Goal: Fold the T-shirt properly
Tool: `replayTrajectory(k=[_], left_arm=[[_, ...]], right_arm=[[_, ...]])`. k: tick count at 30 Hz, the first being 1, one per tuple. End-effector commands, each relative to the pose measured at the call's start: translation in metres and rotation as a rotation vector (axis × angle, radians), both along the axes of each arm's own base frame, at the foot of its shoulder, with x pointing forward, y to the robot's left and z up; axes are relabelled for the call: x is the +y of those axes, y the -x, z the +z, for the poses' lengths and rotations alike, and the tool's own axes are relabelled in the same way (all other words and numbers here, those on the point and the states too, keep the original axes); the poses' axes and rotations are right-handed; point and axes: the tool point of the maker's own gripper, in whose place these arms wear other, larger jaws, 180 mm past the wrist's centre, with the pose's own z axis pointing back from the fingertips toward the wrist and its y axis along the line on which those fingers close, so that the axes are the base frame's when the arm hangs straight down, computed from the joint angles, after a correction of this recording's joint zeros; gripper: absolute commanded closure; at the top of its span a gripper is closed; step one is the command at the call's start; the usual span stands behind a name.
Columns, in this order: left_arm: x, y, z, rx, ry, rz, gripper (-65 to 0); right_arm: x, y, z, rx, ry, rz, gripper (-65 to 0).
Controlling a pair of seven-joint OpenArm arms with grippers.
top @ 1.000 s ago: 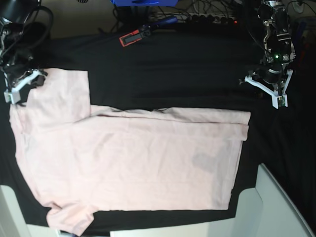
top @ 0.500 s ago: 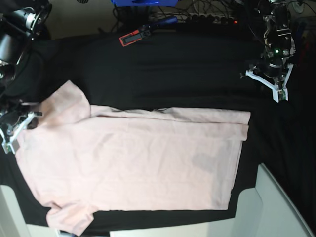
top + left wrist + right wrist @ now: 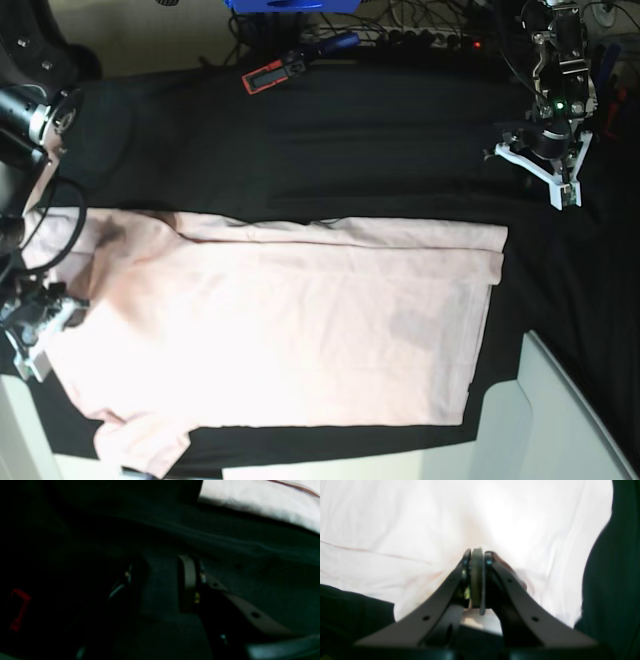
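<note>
Right wrist view shows your right gripper (image 3: 476,585) clamped on the T-shirt (image 3: 290,320), folding its sleeve inward over the body. Your left gripper (image 3: 545,170) hangs parted and empty beyond the shirt's hem. Next, lay the sleeve flat and release.

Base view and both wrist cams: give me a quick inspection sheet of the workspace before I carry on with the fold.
Surface: black cloth covers the table.
Job's things: pale pink T-shirt lies flat, top edge folded over, upper sleeve folded inward.
Clutter: red-and-black tool at the far edge.
Grippers: right gripper shut on the T-shirt at its sleeve end; left gripper open, empty, above bare cloth.
Cables: tangle behind the table; loop by the right arm.
Surroundings: white panel at the near corner.
</note>
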Motion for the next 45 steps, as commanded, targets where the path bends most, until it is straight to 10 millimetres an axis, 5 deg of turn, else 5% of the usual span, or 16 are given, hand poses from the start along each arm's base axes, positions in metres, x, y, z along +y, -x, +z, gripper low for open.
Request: replayTrajectory(k=[1, 5, 13, 22, 34, 37, 42, 45], left_arm=[[0.005, -0.007, 0.01, -0.035, -0.022, -0.007, -23.0], [0.005, 0.001, 0.007, -0.017, -0.023, -0.007, -23.0], [0.009, 0.011, 0.003, -0.006, -0.037, -0.004, -22.8], [0.0, 0.031, -0.004, 0.041, -0.264, -0.127, -22.8], [-0.007, 0.033, -0.007, 0.044, -0.254, -0.125, -22.8], [-0.007, 0.033, -0.006, 0.043, -0.254, -0.125, -22.8], [-0.007, 0.033, -0.007, 0.044, -0.254, -0.125, -22.8], [-0.007, 0.031, -0.005, 0.038, -0.254, -0.125, -22.8]], right_arm=[[0.0, -0.022, 0.025, -0.082, 0.008, 0.012, -0.1], [0.012, -0.035, 0.028, -0.082, -0.004, 0.046, -0.1], [0.004, -0.056, 0.024, -0.122, -0.085, -0.063, -0.1], [0.012, -0.084, 0.045, -0.197, -0.138, -0.088, -0.1], [-0.003, -0.102, 0.046, -0.266, -0.169, -0.264, -1.2], [-0.018, -0.103, 0.044, -0.283, -0.148, -0.358, -7.1], [-0.024, -0.099, 0.04, -0.282, -0.135, -0.383, -32.1], [-0.029, -0.1, 0.045, -0.3, -0.126, -0.385, -32.5]])
